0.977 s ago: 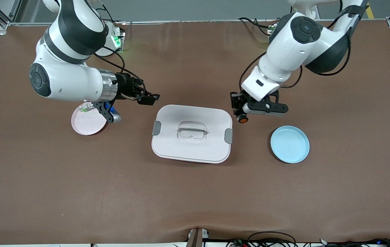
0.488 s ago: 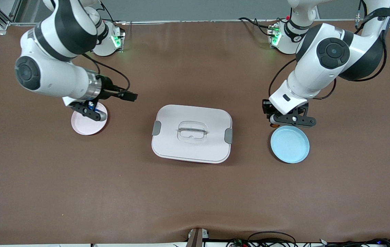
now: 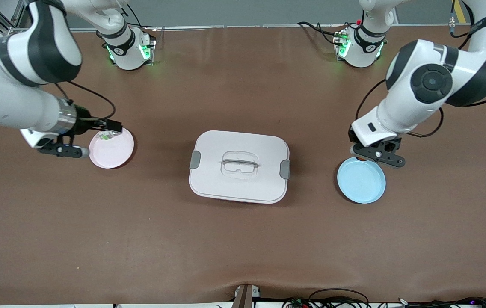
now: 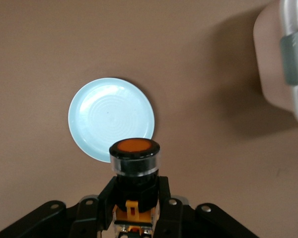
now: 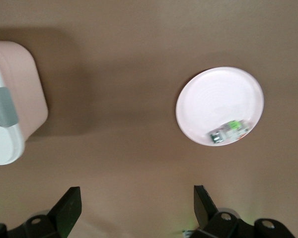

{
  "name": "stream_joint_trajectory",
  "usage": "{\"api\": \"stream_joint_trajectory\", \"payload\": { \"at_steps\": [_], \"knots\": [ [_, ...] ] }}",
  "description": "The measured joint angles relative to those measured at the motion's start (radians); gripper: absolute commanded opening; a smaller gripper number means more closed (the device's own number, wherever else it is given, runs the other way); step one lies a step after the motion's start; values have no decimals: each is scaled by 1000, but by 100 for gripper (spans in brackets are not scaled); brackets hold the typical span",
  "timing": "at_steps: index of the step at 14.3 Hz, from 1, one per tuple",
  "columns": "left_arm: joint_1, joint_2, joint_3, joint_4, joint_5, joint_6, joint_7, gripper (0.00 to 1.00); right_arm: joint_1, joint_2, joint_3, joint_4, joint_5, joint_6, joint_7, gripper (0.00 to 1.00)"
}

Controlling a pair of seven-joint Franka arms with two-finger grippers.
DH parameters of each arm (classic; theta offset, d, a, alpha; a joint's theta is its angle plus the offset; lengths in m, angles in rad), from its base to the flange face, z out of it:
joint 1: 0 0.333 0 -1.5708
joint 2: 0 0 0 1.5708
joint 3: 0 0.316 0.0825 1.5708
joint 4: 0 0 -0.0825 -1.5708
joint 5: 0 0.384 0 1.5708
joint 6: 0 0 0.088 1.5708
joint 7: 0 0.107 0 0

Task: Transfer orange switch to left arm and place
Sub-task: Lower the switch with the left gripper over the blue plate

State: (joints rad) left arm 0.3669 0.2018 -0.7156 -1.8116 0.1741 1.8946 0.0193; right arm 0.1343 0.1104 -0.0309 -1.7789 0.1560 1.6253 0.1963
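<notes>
The left gripper [image 4: 134, 218] clamps the orange switch [image 4: 134, 161] — a glossy black cylinder — over the smooth blue plate's [image 3: 365, 186] rim. The right gripper [image 5: 134, 208], spread empty, hangs beside the pink plate [image 3: 112, 152].

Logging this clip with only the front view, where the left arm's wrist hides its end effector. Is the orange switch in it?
Observer: Yes. The left wrist view shows the left end effector shut on the orange switch.
Operator: Is it over the blue plate?
Observer: In that view the switch's cap overlaps the edge of the blue plate.
Operator: And the right end effector?
Observer: The right end effector is open with nothing between its fingers, by the right wrist view.
</notes>
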Motion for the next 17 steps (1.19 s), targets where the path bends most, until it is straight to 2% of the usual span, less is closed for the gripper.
{"api": "stream_joint_trajectory", "payload": {
  "at_steps": [5, 9, 12, 17],
  "knots": [
    [76, 14, 1, -18, 1, -4, 212, 0, -48, 0, 1, -1, -72, 16, -75, 100],
    [79, 50, 0, -34, 39, 3, 291, 0, -48, -7, 3, 10, -122, 24, -75, 100],
    [79, 78, -1, -77, 101, 63, 304, 0, -54, -18, 2, 33, -134, 24, -104, 100],
    [91, 109, 0, -193, 141, 224, 417, 0, -90, -25, 1, 97, -146, 5, -174, 100]
  ]
}}
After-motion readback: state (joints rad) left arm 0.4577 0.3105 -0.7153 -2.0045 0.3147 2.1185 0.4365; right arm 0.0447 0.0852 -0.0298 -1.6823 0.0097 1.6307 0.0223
